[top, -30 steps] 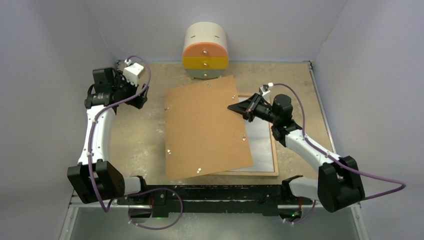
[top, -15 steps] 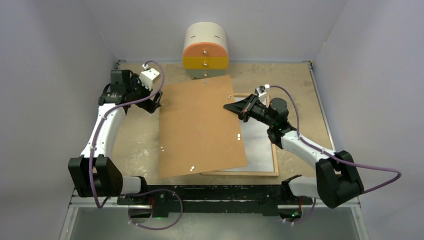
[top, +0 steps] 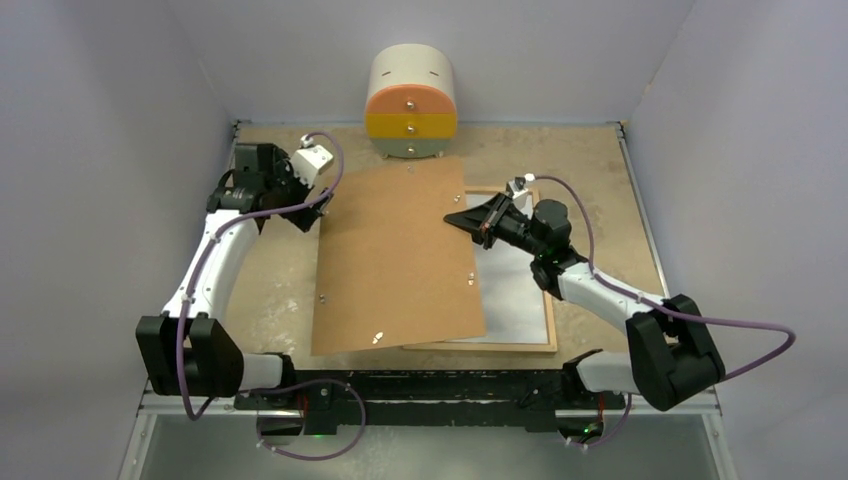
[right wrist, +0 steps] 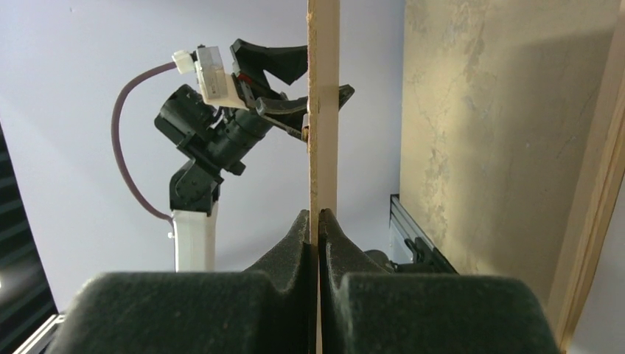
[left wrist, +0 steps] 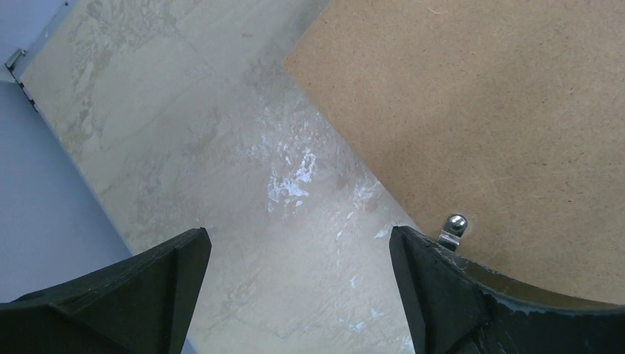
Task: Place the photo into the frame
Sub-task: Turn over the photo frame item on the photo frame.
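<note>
Nearest, frame (top: 551,310): flat on the table, half hidden under the board; a pale sheet (top: 515,300) lies inside it, and the photo cannot be made out.
Backing board (top: 395,260): held in the air by one edge, about level, partly over the frame.
Right gripper (top: 465,218): pinched tight on the board's right edge.
Left gripper (top: 318,208): jaws wide, empty, at the board's far-left corner.
Risk: a thin one-sided pinch may let the board swing or drop onto the frame.

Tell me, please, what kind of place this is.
Probably a robot test cell: plain lavender walls close in a beige stone-patterned tabletop, two white-and-black robot arms are bolted at its near edge, and a round cream, orange and yellow drawer cabinet stands at the back.
</note>
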Motion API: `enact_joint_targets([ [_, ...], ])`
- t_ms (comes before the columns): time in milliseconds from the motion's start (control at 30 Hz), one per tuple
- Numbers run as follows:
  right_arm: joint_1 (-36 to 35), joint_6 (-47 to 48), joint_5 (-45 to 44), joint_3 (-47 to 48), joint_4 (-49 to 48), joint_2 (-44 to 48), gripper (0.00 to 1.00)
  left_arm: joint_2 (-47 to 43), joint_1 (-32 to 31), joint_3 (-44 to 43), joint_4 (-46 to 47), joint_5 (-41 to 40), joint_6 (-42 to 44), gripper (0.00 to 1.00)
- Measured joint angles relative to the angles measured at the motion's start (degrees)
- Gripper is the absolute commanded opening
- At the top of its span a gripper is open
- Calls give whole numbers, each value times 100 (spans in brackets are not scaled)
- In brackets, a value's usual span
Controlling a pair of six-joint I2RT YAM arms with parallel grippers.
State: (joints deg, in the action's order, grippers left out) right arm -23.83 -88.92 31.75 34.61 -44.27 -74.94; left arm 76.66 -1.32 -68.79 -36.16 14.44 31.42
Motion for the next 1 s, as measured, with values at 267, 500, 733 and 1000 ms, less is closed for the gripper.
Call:
enact_joint_targets([
  [267,-26,44,452,-372,-22,44,0,-48,-74,396,138,-267,275,99],
  [500,105,-42,1058,-667,-345,33,0,92,-81,400,424,-450,293,100],
  [733,595,-24,1432,-767,-422,125,0,197,-107,400,476,-485,291,100],
  [1000,778,166,1067,-813,-308,407,0,195,-133,490,304,-247,13,100],
])
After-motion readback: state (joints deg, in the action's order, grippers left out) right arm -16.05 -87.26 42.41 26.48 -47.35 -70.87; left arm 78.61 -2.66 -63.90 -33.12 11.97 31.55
